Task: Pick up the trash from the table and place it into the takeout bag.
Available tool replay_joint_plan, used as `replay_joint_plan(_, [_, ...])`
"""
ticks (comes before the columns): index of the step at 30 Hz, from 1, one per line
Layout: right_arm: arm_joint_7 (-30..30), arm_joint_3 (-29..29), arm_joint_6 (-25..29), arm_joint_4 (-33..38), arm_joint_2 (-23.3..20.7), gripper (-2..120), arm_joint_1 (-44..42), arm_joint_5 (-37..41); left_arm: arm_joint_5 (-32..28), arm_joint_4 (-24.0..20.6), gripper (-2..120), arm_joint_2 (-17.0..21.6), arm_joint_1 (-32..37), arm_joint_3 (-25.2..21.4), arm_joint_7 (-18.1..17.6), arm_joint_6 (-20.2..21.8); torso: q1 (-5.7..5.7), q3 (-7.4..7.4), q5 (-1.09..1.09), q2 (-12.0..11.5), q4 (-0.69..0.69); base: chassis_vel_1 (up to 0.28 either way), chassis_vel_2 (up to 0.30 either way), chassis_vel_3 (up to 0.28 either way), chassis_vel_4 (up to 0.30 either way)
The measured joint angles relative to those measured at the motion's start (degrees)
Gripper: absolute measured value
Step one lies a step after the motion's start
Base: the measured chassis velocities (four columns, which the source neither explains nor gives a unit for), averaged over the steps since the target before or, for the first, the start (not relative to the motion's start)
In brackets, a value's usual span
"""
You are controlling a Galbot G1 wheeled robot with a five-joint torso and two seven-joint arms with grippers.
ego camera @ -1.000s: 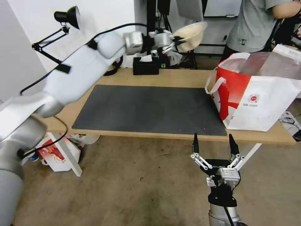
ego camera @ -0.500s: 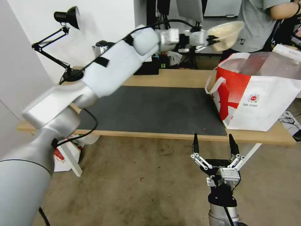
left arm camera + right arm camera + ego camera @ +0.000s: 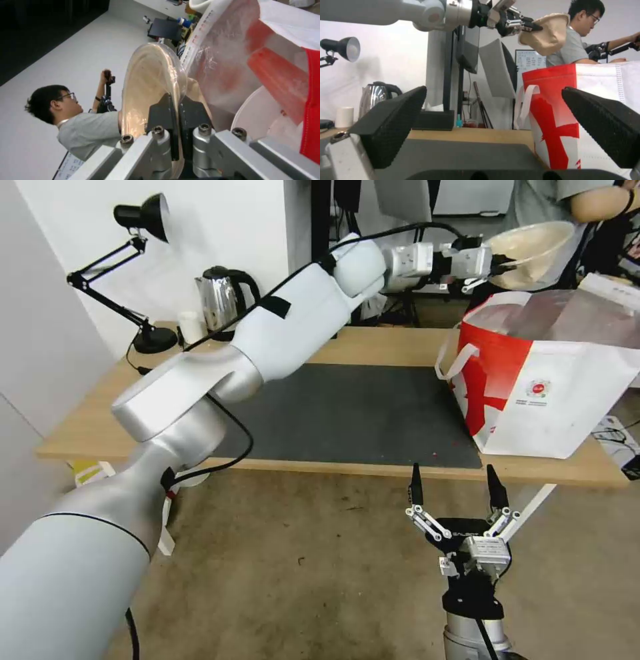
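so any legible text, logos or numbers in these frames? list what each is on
"GALBOT" on the right gripper body, small and only just legible.
Takeout bag: round red logo with a line of print beneath, too small to read.
Printed sheet on the wall behind the bag, right wrist view: blurred, unreadable.
Shallow beige bowl held in the left gripper: no text.

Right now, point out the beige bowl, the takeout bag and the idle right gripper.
beige bowl (image 3: 533, 250), head view, inner wall.
takeout bag (image 3: 567, 387), head view, white front panel.
right gripper (image 3: 453, 488), head view, between its open fingertips.
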Motion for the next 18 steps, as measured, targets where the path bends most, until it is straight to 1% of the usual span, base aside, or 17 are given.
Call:
replay_joint_plan(7, [0.0, 0.0, 0.0, 0.0, 0.0, 100, 0.0, 0.0, 0.09, -1.09, 1, 0.19, 0.47, 0.28, -0.03, 0.03, 0.0, 0.0, 0.0, 0.0, 0.0, 0.0, 0.0, 0.0, 0.0])
replay_joint_plan(10, [0.0, 0.0, 0.0, 0.0, 0.0, 100, 0.0, 0.0, 0.77, -1.27, 13, 0.28, 0.47, 0.29, -0.1, 0.07, 0.0, 0.0, 0.0, 0.0, -0.01, 0.0, 0.0, 0.0, 0.0])
replay_joint_plan(11, [0.0, 0.0, 0.0, 0.0, 0.0, 100, 0.0, 0.0, 0.77, -1.27, 13, 0.28, 0.47, 0.29, -0.1, 0.07, 0.0, 0.0, 0.0, 0.0, -0.01, 0.0, 0.0, 0.0, 0.0])
replay_joint_plan(12, [0.0, 0.0, 0.0, 0.0, 0.0, 100, 0.0, 0.0, 0.85, -1.31, 17, 0.31, 0.41, 0.29, -0.09, 0.07, 0.0, 0.0, 0.0, 0.0, 0.0, 0.0, 0.0, 0.0, 0.0])
replay_joint_plan(14, [0.0, 0.0, 0.0, 0.0, 0.0, 100, 0.0, 0.0, 0.82, -1.4, 27, 0.33, 0.03, 0.37, -0.09, 0.1, 0.0, 0.0, 0.0, 0.0, 0.0, 0.0, 0.0, 0.0, 0.0])
replay_joint_plan(15, [0.0, 0.0, 0.0, 0.0, 0.0, 100, 0.0, 0.0, 0.82, -1.4, 27, 0.33, 0.03, 0.37, -0.09, 0.1, 0.0, 0.0, 0.0, 0.0, 0.0, 0.0, 0.0, 0.0, 0.0])
replay_joint_plan(17, [0.0, 0.0, 0.0, 0.0, 0.0, 100, 0.0, 0.0, 0.48, -1.47, 37, 0.33, -0.33, 0.67, -0.09, 0.12, 0.0, 0.0, 0.0, 0.0, -0.01, 0.0, 0.0, 0.0, 0.0])
replay_joint_plan(18, [0.0, 0.0, 0.0, 0.0, 0.0, 100, 0.0, 0.0, 0.06, -1.54, 40, 0.34, -0.48, 0.86, -0.09, 0.13, 0.0, 0.0, 0.01, 0.0, -0.01, 0.0, 0.0, 0.0, 0.0])
